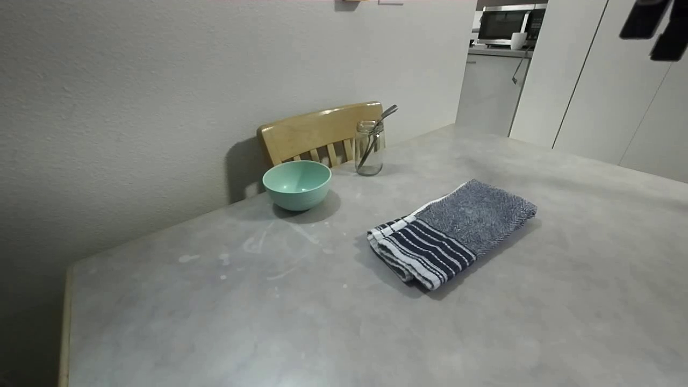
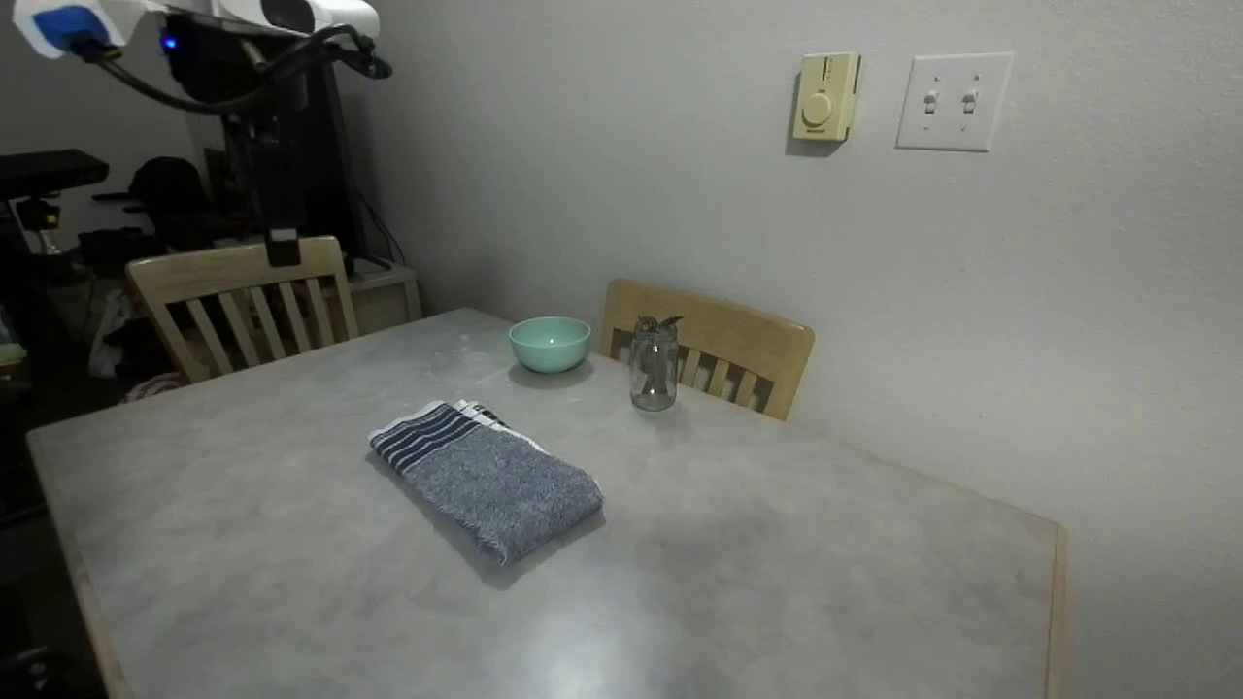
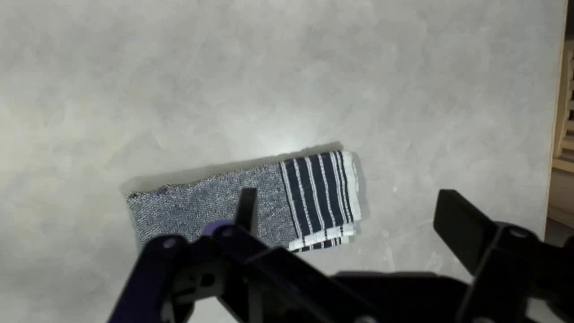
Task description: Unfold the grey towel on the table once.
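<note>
The grey towel (image 1: 478, 215) lies folded in layers on the table (image 1: 301, 322), as a long rectangle. It also shows in an exterior view (image 2: 505, 481). Its navy and white striped end faces the teal bowl's side, and loose layered edges show there. My gripper (image 3: 348, 192) is open and empty, with its fingers wide apart. It hangs high above the table, apart from the towel. In the wrist view the left finger covers part of the towel (image 3: 264, 202). The gripper also shows at the edge of an exterior view (image 1: 653, 47) and in an exterior view (image 2: 284, 250).
A teal bowl (image 1: 297, 188) and a glass jar (image 1: 370, 156) with metal cutlery stand near the wall edge of the table. They also show in an exterior view, the bowl (image 2: 550, 345) and the jar (image 2: 654, 374). Wooden chairs (image 2: 714, 330) stand at the table's edges.
</note>
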